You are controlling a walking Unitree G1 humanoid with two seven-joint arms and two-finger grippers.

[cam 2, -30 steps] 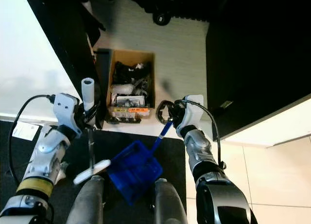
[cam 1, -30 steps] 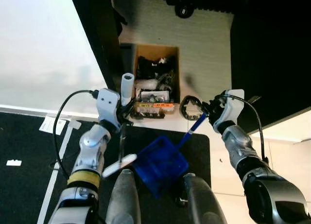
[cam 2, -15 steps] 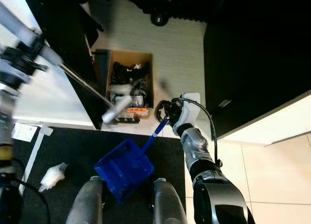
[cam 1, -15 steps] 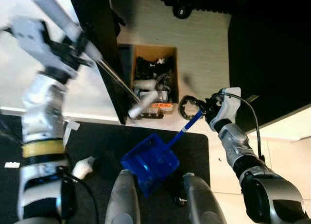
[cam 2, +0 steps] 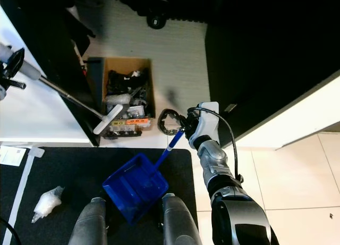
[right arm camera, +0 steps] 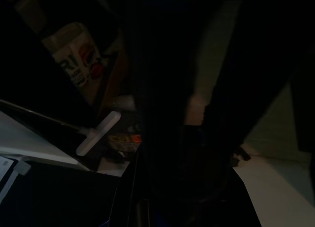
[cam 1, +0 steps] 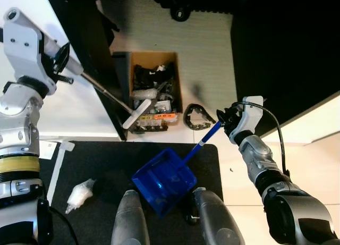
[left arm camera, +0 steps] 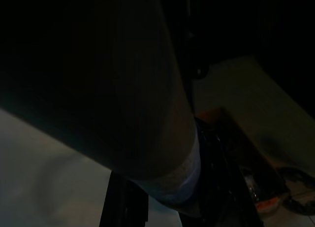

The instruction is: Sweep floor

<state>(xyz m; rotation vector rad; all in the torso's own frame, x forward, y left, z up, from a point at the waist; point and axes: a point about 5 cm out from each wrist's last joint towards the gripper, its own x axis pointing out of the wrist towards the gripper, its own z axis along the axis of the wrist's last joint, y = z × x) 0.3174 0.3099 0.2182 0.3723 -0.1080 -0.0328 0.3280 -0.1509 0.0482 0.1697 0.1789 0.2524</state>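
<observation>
My left gripper [cam 1: 59,58] is raised at the upper left, shut on the white handle of a small broom [cam 1: 101,88]. The broom's thin metal shaft slants down to its white head [cam 1: 137,113], which hangs in the air in front of the cardboard box. My right gripper [cam 1: 227,119] is shut on the blue stick of a blue dustpan [cam 1: 162,178]. The pan rests on the black mat [cam 1: 106,160] between my legs. A crumpled white paper wad [cam 1: 79,193] lies on the mat to the left of the pan. The broom head [right arm camera: 98,133] also appears in the dark right wrist view.
An open cardboard box [cam 1: 154,88] full of dark clutter stands on the pale floor ahead. A black ring-shaped object [cam 1: 195,116] lies beside it. A dark furniture panel [cam 1: 90,43] runs along the left, a black block [cam 1: 287,48] on the right. White tape strips [cam 1: 58,160] mark the mat's left.
My left arm has swung up and leftward, lifting the broom head off the mat to in front of the box. The paper wad has come into view. The dustpan shifted slightly left.
</observation>
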